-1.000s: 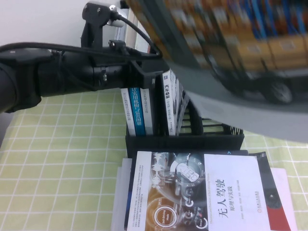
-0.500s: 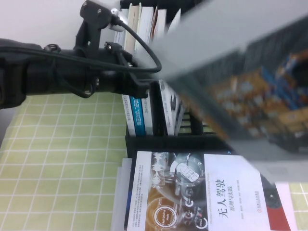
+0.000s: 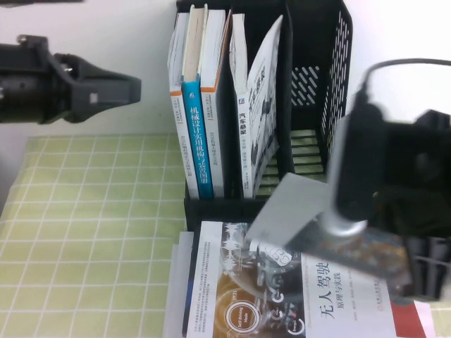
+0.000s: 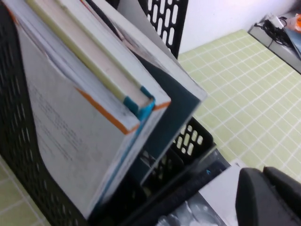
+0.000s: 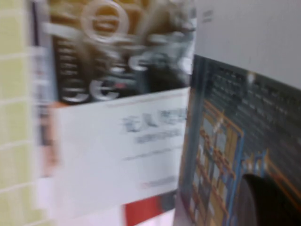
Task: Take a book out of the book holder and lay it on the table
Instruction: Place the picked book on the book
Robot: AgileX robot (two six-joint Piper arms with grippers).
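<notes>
Book out of the holder, low over the surface

The right tool (image 3: 331, 225), clamped shut on the book (image 3: 303, 211), holds it steeply tilted over the near stack (image 3: 239, 296) for laying down (other books remain in the holder (image 3: 317, 84)). The left tool (image 3: 106, 91) waits far left; its jaws are shut.

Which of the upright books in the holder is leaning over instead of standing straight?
The white-covered book rightmost in the black holder; it tilts right, while the blue-spined book and its neighbours stand straight. Left gripper hovers left; right gripper holds a grey-backed book.
</notes>
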